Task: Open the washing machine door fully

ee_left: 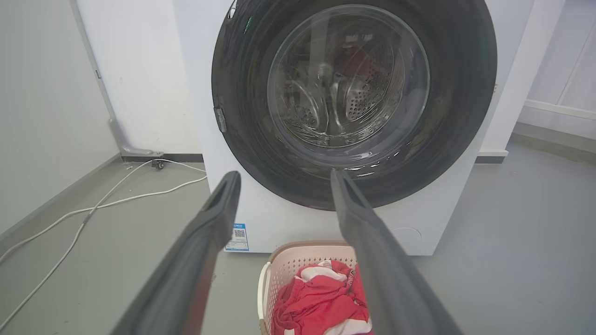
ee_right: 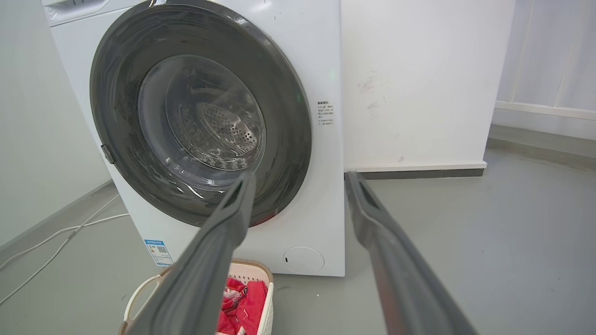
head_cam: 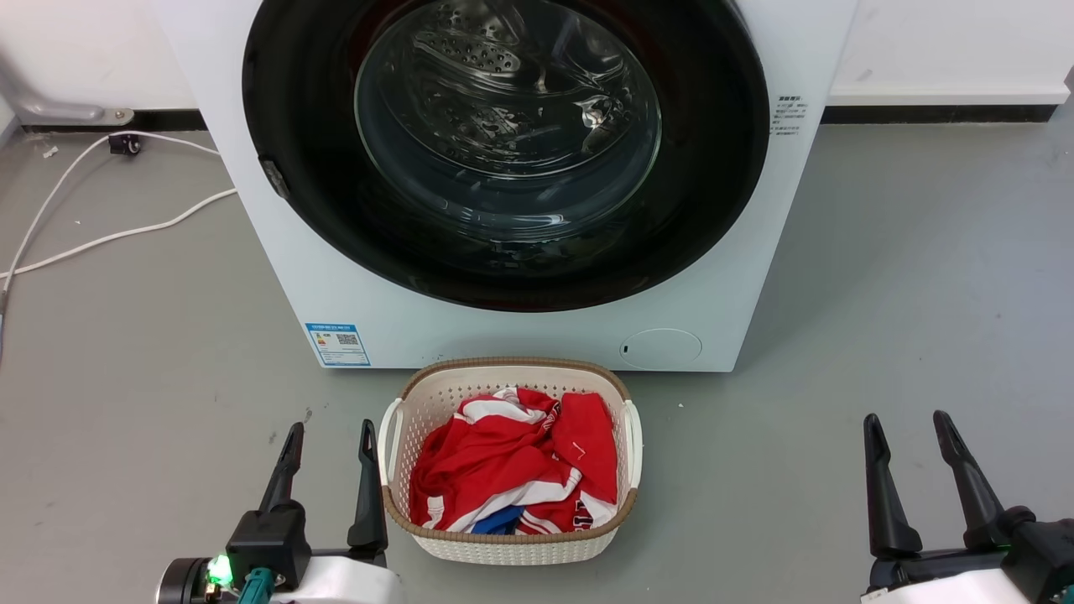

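While left hand (head_cam: 331, 428) and right hand (head_cam: 907, 418) hover spread, basket (head_cam: 513, 365) of red clothes (head_cam: 503, 470) sits before closed washing machine door (head_cam: 319, 168); cables (head_cam: 126, 231) far left, grey floor (head_cam: 881, 294).

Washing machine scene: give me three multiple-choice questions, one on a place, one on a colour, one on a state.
1. Where does the basket stand?
A. On the floor before the washing machine
B. On top of the machine
C. Inside the drum
2. What colour is most of the clothing in the basket?
A. Green
B. Red
C. Black
3. How is the door?
A. Shut
B. Swung wide open
C. Taken off
Answers: 1 A, the basket sits on the grey floor below the door; 2 B, red cloth fills it, with some white and blue; 3 A, its black rim lies flat against the machine's front.
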Motion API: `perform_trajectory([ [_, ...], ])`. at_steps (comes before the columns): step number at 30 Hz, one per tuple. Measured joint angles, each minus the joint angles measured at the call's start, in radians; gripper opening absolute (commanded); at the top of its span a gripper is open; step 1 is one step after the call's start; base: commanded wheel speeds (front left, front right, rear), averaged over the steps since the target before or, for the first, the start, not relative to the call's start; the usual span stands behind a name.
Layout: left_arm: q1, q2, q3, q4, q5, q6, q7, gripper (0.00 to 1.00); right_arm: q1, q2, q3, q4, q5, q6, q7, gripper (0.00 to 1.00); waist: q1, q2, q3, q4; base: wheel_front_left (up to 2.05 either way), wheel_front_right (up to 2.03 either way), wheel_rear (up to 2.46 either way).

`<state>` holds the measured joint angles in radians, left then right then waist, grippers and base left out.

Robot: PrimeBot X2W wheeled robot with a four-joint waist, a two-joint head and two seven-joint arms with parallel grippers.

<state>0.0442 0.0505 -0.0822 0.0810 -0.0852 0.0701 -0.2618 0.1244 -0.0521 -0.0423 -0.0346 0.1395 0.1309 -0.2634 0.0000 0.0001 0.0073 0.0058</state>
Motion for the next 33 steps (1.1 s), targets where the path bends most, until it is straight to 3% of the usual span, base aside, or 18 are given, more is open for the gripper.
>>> perform_trajectory([
  [4,0.0,0.0,0.001,0.002,0.0,0.0,0.0,1.0,0.0,0.0,0.001,0.002,-0.003,0.0,0.0,0.99,0.0,0.0,0.0,0.001,0.0,0.0,0.0],
  [5,0.0,0.0,0.0,0.004,0.0,0.0,0.0,1.0,0.0,0.0,0.002,0.003,-0.007,0.0,0.0,0.38,0.0,0.0,-0.001,0.001,0.0,0.0,0.0],
  [6,0.0,0.0,0.001,0.004,0.0,0.0,0.0,1.0,0.0,0.0,0.002,0.003,-0.008,0.0,0.0,0.02,0.0,0.0,-0.001,0.001,0.0,0.0,0.0],
  [11,0.0,0.0,0.003,0.006,-0.001,0.0,0.0,1.0,0.0,0.0,0.008,0.004,-0.008,0.0,0.0,0.0,0.0,-0.0001,-0.002,0.001,0.0,0.0,0.0],
  [14,0.0,0.0,0.004,0.006,-0.006,0.0,0.0,1.0,-0.001,0.0,0.004,0.008,0.093,0.0,0.0,0.0,0.0,0.0,-0.002,0.0,0.0,0.0,0.0],
  [18,0.001,0.0,0.002,0.009,-0.006,0.0,0.0,1.0,-0.006,0.001,0.062,0.019,0.299,0.0,0.0,0.0,0.0,0.0,-0.001,-0.002,0.0,0.0,0.0],
  [28,0.002,0.0,-0.003,0.014,-0.015,0.001,0.0,1.0,-0.014,0.001,0.103,0.072,1.013,0.0,0.0,0.0,0.0,0.0,-0.001,0.003,0.0,0.0,0.0],
  [29,0.002,0.0,-0.003,0.014,-0.015,0.001,0.0,1.0,-0.014,0.001,0.103,0.072,1.013,0.0,0.0,0.0,0.0,0.0,-0.001,0.003,0.0,0.0,0.0],
  [30,0.002,0.0,-0.003,0.015,-0.015,0.001,-0.001,1.0,-0.014,0.002,0.114,0.072,1.127,0.0,0.0,0.0,0.0,0.0,-0.001,0.003,0.0,0.0,0.0],
  [33,0.002,0.0,-0.003,0.015,-0.015,0.002,-0.001,1.0,-0.014,0.002,0.14,0.056,1.269,0.0,0.003,0.0,0.0,0.0,-0.001,0.003,0.0,0.0,0.0],
])
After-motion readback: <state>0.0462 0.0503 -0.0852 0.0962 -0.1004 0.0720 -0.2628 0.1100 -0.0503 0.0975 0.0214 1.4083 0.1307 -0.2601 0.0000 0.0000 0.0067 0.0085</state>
